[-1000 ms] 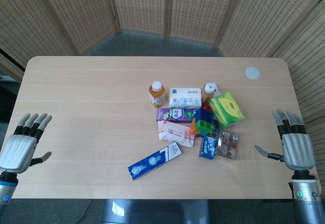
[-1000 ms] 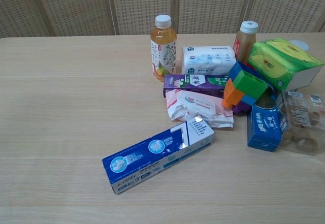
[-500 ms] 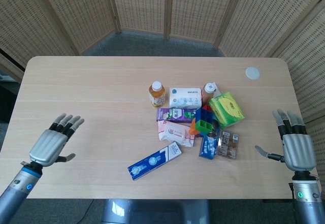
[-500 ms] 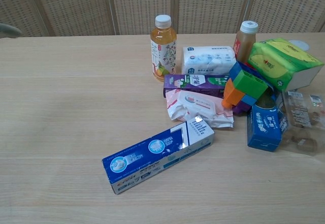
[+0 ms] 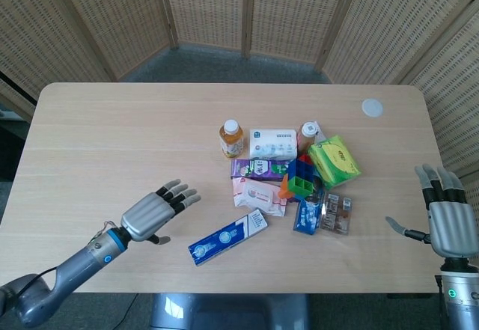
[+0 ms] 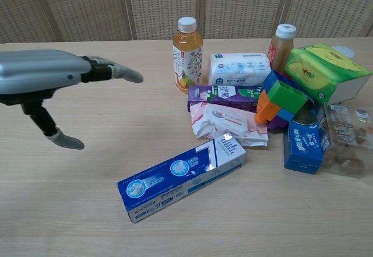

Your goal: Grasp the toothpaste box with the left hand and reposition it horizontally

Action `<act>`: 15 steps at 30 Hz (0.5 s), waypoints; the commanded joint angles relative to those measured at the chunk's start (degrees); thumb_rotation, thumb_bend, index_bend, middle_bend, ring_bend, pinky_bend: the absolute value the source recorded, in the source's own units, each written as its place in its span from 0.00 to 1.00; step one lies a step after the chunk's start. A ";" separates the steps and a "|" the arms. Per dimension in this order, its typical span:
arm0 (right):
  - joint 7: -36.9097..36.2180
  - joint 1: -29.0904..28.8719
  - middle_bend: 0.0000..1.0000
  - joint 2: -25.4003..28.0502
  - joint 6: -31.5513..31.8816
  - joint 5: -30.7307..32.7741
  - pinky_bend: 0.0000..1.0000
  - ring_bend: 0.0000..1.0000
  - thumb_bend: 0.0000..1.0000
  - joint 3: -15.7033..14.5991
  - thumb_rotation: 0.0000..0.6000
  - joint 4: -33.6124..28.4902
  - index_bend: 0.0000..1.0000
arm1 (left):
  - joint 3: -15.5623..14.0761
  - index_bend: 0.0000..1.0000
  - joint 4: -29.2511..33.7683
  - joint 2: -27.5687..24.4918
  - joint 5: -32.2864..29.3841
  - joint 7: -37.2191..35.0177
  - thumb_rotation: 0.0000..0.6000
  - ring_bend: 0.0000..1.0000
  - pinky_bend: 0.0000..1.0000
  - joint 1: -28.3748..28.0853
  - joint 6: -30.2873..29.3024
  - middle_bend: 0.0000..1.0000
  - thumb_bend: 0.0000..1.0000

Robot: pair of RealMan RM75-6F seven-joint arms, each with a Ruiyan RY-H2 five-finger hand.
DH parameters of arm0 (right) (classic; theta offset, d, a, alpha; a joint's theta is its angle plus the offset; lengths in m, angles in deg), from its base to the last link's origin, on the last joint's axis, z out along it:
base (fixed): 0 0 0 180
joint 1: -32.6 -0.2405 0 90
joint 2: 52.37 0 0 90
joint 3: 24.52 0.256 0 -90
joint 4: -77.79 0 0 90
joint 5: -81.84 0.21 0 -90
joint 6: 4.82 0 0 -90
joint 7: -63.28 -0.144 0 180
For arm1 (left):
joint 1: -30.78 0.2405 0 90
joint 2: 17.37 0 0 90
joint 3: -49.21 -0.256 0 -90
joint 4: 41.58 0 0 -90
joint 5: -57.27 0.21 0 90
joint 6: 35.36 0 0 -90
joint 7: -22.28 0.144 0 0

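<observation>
Left hand (image 5: 153, 216) spread beside blue toothpaste box (image 5: 227, 237), lying diagonal, flat.

Left hand (image 5: 153, 214) held flat with palm down, fingers apart and extended, thumb hanging below, forearm trailing behind it, right hand (image 5: 450, 221) held level, fingers spread, thumb out sideways, holding nothing
</observation>
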State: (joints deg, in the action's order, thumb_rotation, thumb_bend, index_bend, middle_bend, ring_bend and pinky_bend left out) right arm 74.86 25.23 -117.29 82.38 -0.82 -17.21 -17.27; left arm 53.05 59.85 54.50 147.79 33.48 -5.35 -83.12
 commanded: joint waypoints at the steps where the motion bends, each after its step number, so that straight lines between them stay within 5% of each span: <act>1: -0.18 0.17 0.00 0.10 0.13 0.03 0.00 0.00 0.03 -0.02 0.53 -0.04 0.00 | 0.10 0.00 -1.51 3.76 1.09 1.49 1.00 0.00 0.00 -2.27 1.15 0.00 0.20; 15: -1.64 0.84 0.00 0.46 0.36 0.27 0.00 0.00 0.03 0.12 0.52 0.29 0.00 | -1.34 0.00 -7.64 16.14 0.20 4.61 1.00 0.00 0.00 -6.48 2.76 0.00 0.20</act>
State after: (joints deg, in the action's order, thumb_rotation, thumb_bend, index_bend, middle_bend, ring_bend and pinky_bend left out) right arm 73.24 26.05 -116.84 82.74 -0.57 -17.10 -16.98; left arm 52.14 53.06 69.73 148.04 37.99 -11.14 -80.95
